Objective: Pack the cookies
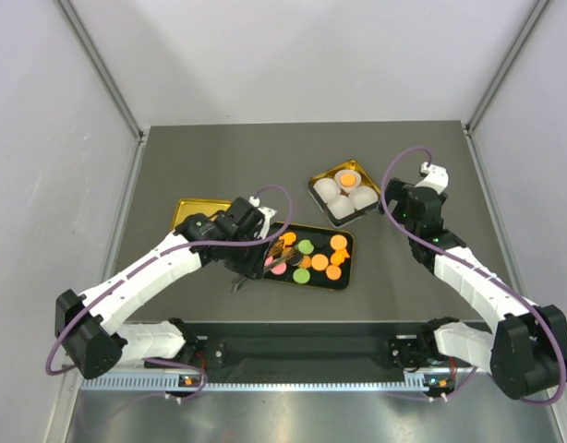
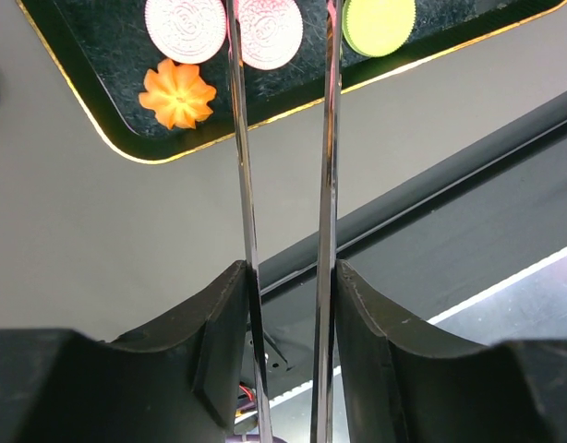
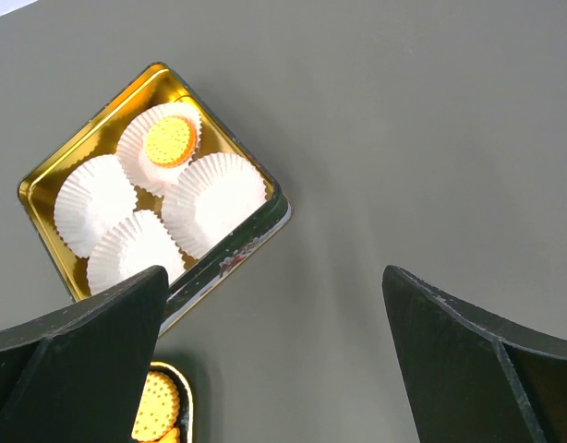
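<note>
The cookies (image 1: 311,256), round and flower-shaped in orange, pink and green, lie in a black tray (image 1: 348,268). My left gripper (image 1: 253,257) is over the tray's left end, shut on a pair of metal tongs (image 2: 242,166). The two blades straddle a pink cookie (image 2: 274,28); their tips run out of the wrist view. Beside it lie another pink cookie (image 2: 185,26), a green one (image 2: 378,23) and an orange flower (image 2: 177,92). One orange cookie (image 3: 168,140) sits in a paper cup in the gold tin (image 3: 237,249). My right gripper (image 3: 274,305) hangs open, right of the tin.
The gold tin (image 1: 317,180) holds several white paper cups (image 1: 342,205). A gold lid (image 1: 193,213) lies left of the tray, partly under my left arm. Grey walls enclose the table on three sides.
</note>
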